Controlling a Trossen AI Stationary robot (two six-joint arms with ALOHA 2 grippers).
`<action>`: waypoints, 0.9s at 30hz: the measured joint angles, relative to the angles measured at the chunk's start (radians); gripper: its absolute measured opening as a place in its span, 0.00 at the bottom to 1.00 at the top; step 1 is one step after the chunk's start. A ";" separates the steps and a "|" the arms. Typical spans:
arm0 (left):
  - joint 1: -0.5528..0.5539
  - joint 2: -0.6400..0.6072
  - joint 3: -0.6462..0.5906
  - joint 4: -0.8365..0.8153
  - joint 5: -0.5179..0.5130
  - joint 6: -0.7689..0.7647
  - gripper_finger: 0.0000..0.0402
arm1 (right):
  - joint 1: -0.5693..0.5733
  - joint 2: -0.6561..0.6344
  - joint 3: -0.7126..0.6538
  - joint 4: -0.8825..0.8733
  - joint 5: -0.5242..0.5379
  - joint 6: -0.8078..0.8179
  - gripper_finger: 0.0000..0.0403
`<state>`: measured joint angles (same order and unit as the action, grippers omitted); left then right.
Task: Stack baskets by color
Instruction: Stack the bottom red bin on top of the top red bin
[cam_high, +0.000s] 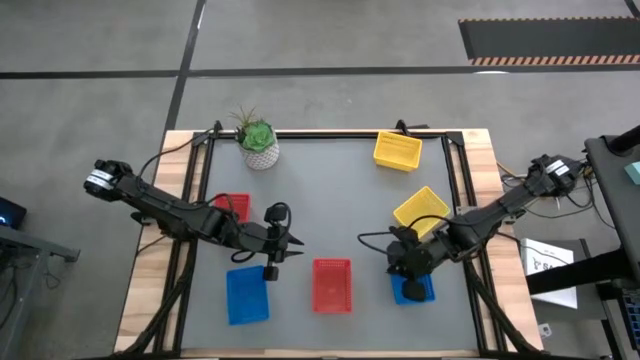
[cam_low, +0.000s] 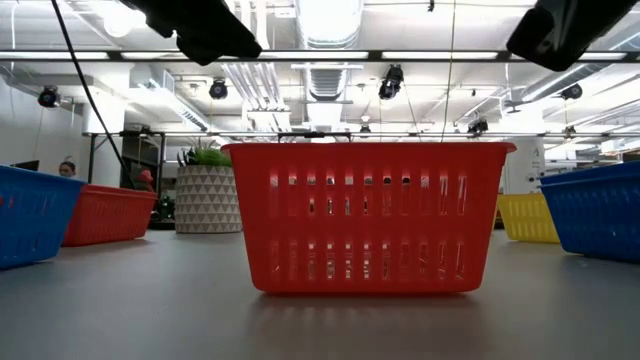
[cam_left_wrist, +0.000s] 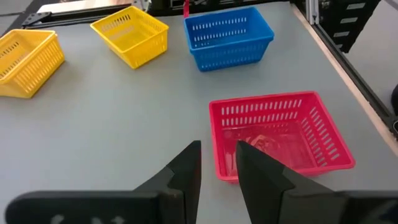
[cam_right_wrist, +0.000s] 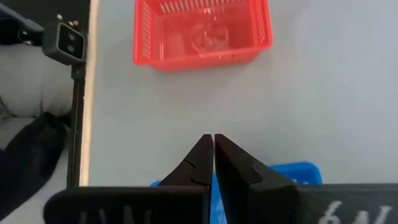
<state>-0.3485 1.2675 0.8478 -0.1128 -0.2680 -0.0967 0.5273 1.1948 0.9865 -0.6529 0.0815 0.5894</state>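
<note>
Two red baskets sit on the grey table: one near the front centre (cam_high: 332, 285) (cam_low: 365, 215) and one at the left (cam_high: 234, 206), half hidden under my left arm. Blue baskets rest at front left (cam_high: 247, 295) and front right (cam_high: 412, 291). Two yellow baskets (cam_high: 421, 210) (cam_high: 397, 150) sit on the right. My left gripper (cam_high: 300, 247) (cam_left_wrist: 217, 168) hovers open above the table, just left of the front red basket (cam_left_wrist: 280, 134), with nothing between its fingers. My right gripper (cam_high: 393, 263) (cam_right_wrist: 213, 142) is shut and empty, above the front right blue basket (cam_right_wrist: 305, 171).
A green plant in a white pot (cam_high: 260, 143) stands at the far left of the table. A black frame runs along the table's edges (cam_high: 455, 180). Bare grey table lies in the middle between the baskets.
</note>
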 joint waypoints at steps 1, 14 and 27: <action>0.000 0.000 0.000 0.000 0.000 0.000 0.21 | 0.005 0.004 0.007 -0.014 0.000 0.015 0.02; 0.000 0.001 -0.003 0.000 0.000 0.007 0.21 | 0.131 0.035 -0.025 -0.016 0.159 0.192 0.02; 0.000 0.002 -0.003 0.039 0.001 -0.001 0.21 | 0.279 0.167 0.092 -0.012 0.211 0.337 0.02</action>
<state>-0.3485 1.2690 0.8444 -0.0734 -0.2668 -0.0976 0.8062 1.3615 1.0787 -0.6650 0.2924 0.9269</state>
